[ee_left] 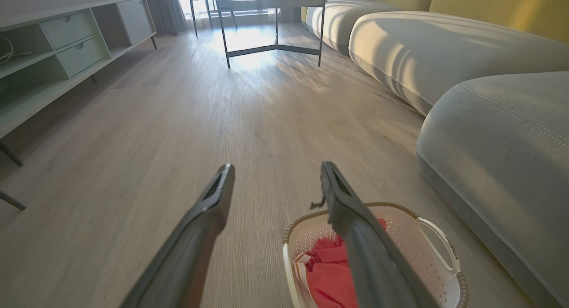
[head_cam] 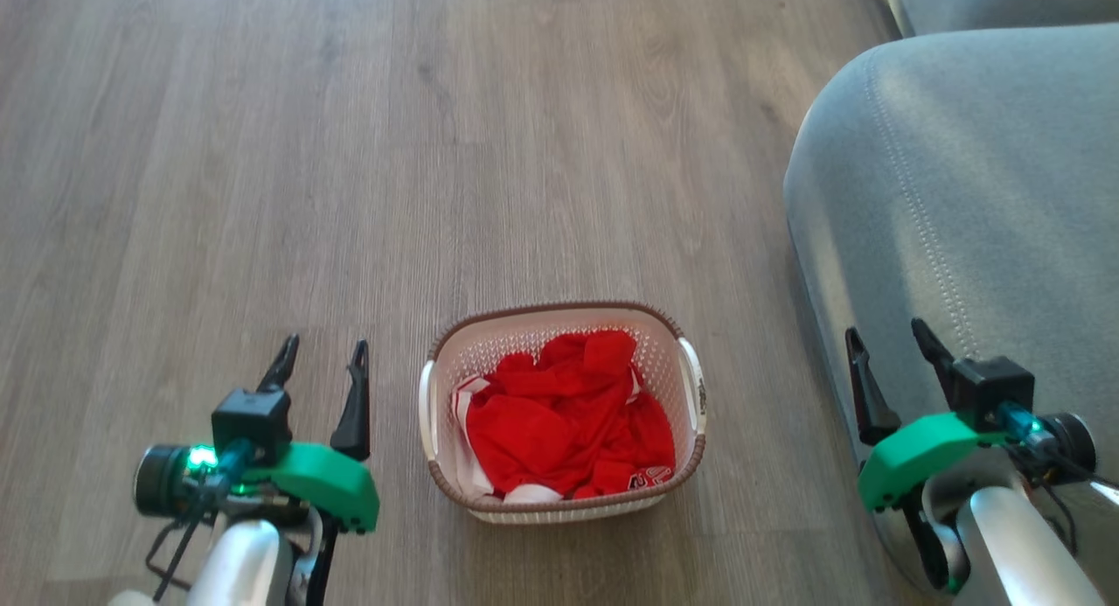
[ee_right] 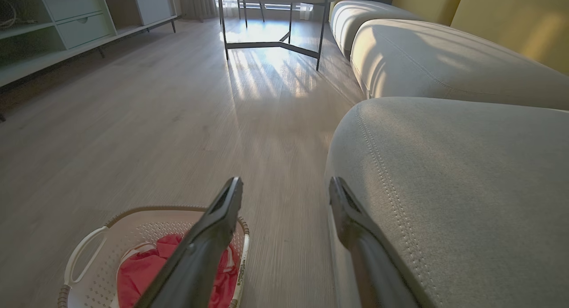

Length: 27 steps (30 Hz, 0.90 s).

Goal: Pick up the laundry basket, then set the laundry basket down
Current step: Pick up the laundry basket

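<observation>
The laundry basket (head_cam: pixel 664 365) stands on the wooden floor between my two arms, cream-white and perforated with a brown rim and white side handles. Red clothing (head_cam: pixel 564 414) fills it. My left gripper (head_cam: pixel 320 352) hangs open to the basket's left, apart from it, nothing between its fingers. My right gripper (head_cam: pixel 890 342) is open to the basket's right, in front of the sofa, also holding nothing. The left wrist view has the basket (ee_left: pixel 413 237) at lower right behind one finger, left gripper (ee_left: pixel 275 170) open. In the right wrist view the basket (ee_right: pixel 133 228) lies at lower left, right gripper (ee_right: pixel 286 186) open.
A grey sofa (head_cam: pixel 970 177) rises close on the right, next to my right gripper. Farther off, a round metal-legged table (ee_left: pixel 271 1) and a low pale cabinet (ee_left: pixel 66 46) stand along the room. Wooden floor (head_cam: pixel 350 151) stretches ahead and to the left.
</observation>
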{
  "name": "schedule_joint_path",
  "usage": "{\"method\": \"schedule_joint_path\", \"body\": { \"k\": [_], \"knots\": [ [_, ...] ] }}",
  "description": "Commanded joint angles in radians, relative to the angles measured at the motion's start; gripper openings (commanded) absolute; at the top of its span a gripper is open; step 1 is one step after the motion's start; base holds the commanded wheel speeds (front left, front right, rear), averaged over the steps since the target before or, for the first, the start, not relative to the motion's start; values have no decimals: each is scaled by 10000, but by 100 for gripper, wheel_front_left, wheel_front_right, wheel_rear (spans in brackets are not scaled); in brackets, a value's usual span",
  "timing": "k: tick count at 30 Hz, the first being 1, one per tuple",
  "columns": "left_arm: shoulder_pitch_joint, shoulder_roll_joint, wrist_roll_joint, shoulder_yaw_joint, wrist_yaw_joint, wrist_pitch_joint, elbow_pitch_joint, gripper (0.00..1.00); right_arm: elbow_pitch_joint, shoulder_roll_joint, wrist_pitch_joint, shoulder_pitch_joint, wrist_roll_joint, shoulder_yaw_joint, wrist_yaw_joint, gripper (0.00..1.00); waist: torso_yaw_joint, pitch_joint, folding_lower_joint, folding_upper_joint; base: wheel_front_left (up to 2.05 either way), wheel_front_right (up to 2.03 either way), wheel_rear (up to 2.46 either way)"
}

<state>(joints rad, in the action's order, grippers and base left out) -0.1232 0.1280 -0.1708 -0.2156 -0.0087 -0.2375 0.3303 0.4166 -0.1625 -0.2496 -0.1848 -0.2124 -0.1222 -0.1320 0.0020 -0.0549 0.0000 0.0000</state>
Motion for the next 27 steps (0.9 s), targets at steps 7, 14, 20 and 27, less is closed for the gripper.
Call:
{"method": "schedule_joint_path", "body": {
  "k": [7, 14, 20, 27],
  "knots": [
    [-1111, 77, -75, 234, 93, -82, -54, 100, -167, -129, -122, -729, 14, -77, 13, 100, 106, -629, 0, 0, 0, 0, 0],
    [-1958, -2, -139, 175, 51, -109, 507, 100, -18, -167, -122, -1268, 77, 13, 13, 100, 211, -1624, 0, 0, 0, 0, 0],
    [-2813, -89, -182, 112, -39, -162, 1179, 100, 179, -179, -122, -1864, 115, 70, 13, 100, 297, -2696, 0, 0, 0, 0, 0],
    [-3752, -211, -246, 85, -130, -211, 2045, 100, 525, -129, -122, -2508, 205, 64, 13, 100, 387, -3809, 0, 0, 0, 0, 0]
  ]
}}
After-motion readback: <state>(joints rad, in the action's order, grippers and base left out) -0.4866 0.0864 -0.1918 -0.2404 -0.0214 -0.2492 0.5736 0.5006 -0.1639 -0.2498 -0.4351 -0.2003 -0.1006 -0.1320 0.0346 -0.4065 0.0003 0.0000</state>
